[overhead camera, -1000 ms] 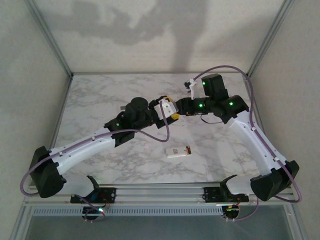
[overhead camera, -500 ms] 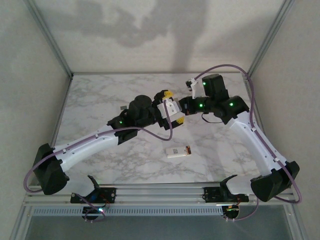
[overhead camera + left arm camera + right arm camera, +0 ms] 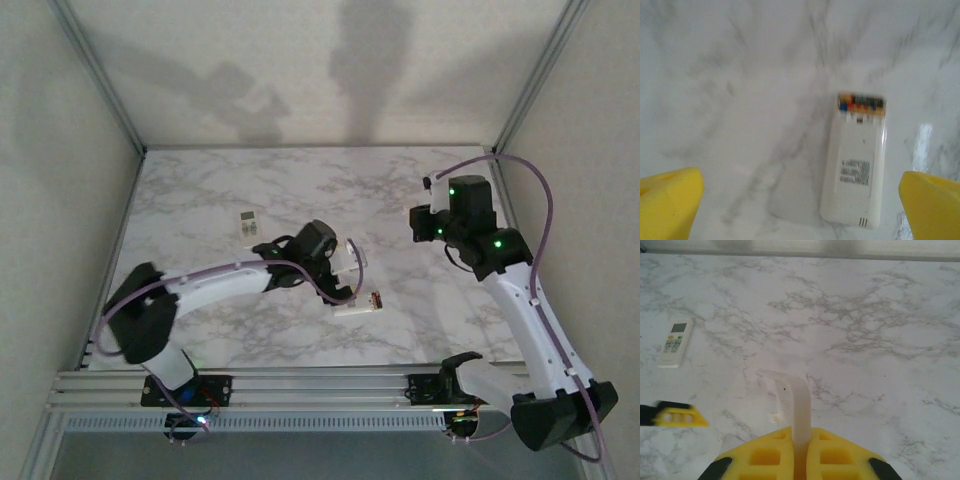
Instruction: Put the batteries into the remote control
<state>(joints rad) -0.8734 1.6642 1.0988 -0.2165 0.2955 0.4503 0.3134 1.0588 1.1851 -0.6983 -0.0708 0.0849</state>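
Left gripper (image 3: 350, 262) hovers, jaws spread wide and empty, above the small white rectangular plastic remote control (image 3: 855, 170), which lies back-up on the marble-patterned table (image 3: 200, 190) with dark, orange-ended batteries (image 3: 861, 102) seated in its end recess. Right gripper (image 3: 799, 432) is pinched shut on a thin curved translucent plastic strip (image 3: 799, 400), probably the battery cover. The handset looks light, rigid and slippery, best gripped across its long edges

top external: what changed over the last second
Left gripper opened and swung toward the near edge, now over the back-up remote. Right gripper drew back to the right, shut on a thin white piece. The remote stayed put.
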